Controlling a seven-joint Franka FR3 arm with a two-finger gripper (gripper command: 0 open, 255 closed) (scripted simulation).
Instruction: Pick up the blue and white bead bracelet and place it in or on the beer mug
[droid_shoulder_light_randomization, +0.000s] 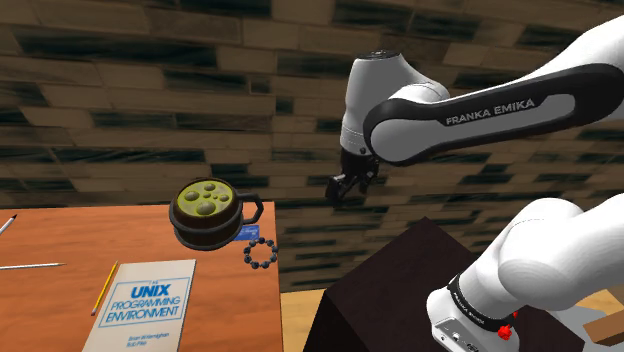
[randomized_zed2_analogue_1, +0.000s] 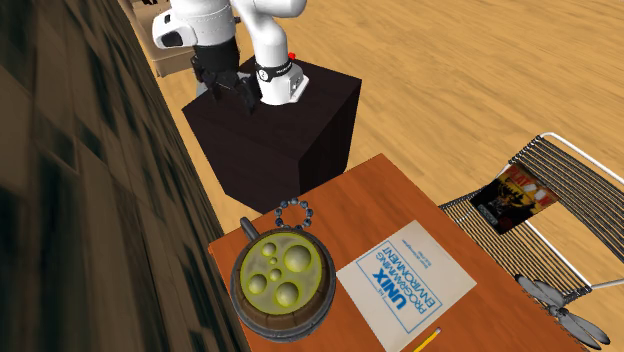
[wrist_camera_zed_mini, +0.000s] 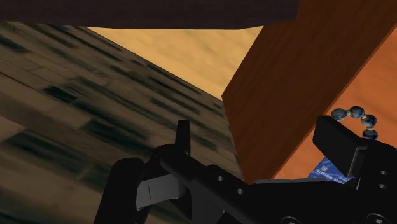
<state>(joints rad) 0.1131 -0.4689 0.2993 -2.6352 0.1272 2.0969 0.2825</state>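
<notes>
You have one table (droid_shoulder_light_randomization: 60, 245), and on it one mug (droid_shoulder_light_randomization: 207, 210), one bead bracelet (droid_shoulder_light_randomization: 261, 252), one book (droid_shoulder_light_randomization: 145, 300), one yellow pencil (droid_shoulder_light_randomization: 104, 288), one blue card (wrist_camera_zed_mini: 327, 170) and two thin grey sticks (droid_shoulder_light_randomization: 30, 266). You can count one arm (droid_shoulder_light_randomization: 480, 120), one gripper (droid_shoulder_light_randomization: 347, 187) with two fingers (wrist_camera_zed_mini: 181, 137), and one dark stand (droid_shoulder_light_randomization: 400, 290). On the floor there is one chair, and on it one magazine (randomized_zed2_analogue_1: 515, 195).
</notes>
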